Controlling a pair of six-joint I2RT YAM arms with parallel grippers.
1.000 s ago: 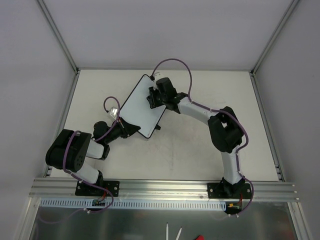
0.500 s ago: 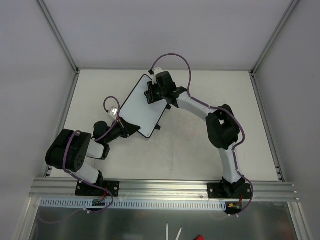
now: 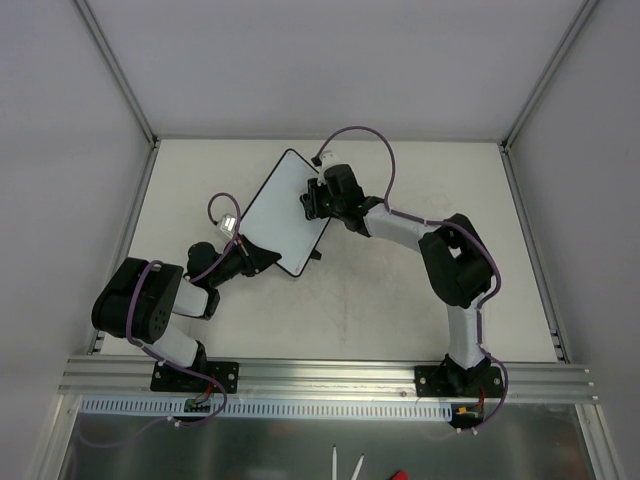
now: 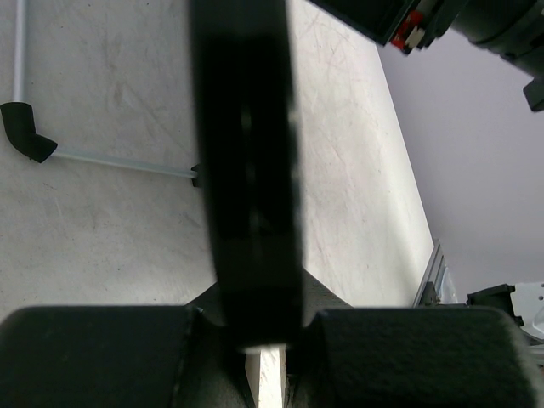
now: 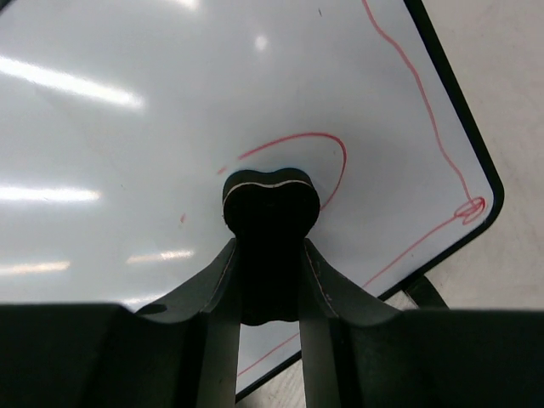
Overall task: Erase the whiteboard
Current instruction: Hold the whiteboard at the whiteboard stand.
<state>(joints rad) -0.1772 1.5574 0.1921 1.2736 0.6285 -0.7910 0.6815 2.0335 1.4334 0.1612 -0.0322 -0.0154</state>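
Right gripper point(image 5: 270, 248) is pinched nearly closed on the little black eraser point(image 5: 270, 200), which looks pressed flat on the whiteboard point(image 5: 127, 170). Red scribbles point(image 5: 425, 127) sit just ahead and to the right in the wrist frame, trailing to the lower-right corner, so the wipe probably heads there. Left gripper point(image 3: 262, 258) is clamped shut on the board's lower-left end. In the top view the board sits upper middle, long axis lower left to upper right, on the pale table point(image 3: 420, 300), well apart from the walls point(image 3: 100, 100).
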